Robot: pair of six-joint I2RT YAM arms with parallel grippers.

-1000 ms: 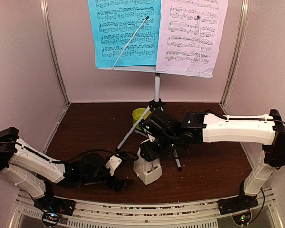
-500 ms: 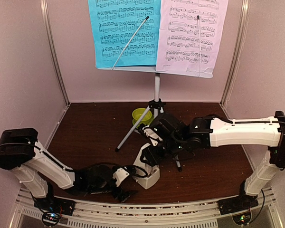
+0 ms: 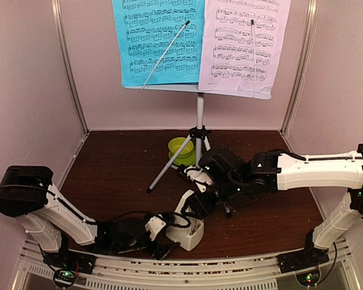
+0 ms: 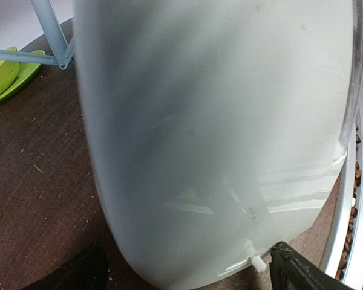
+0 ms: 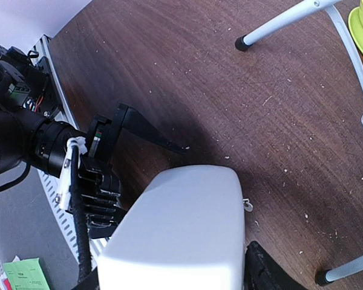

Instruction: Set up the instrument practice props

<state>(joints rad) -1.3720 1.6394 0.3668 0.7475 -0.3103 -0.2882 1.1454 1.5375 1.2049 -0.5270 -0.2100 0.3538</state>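
The cream metronome [image 3: 190,226] stands tilted near the front edge, its top leaning toward the tripod. My right gripper [image 3: 199,202] is shut on its upper part; in the right wrist view the metronome [image 5: 181,235] fills the space between the fingers. My left gripper [image 3: 162,240] lies low at the metronome's base, open. Its dark fingers stand either side of the metronome [image 4: 212,139] and are not pressed on it. Behind, the music stand [image 3: 199,118] carries a blue sheet [image 3: 160,42] and a pink sheet [image 3: 245,42].
A lime-green bowl [image 3: 180,147] on its saucer sits by the tripod's foot. One tripod leg [image 3: 169,166] slants out to the left and another runs under my right arm. Pink walls close in both sides, and a metal rail [image 3: 230,266] lines the near edge.
The right arm has moved the metronome a little toward the front. The left gripper has slid right along the front edge up to the metronome's base.
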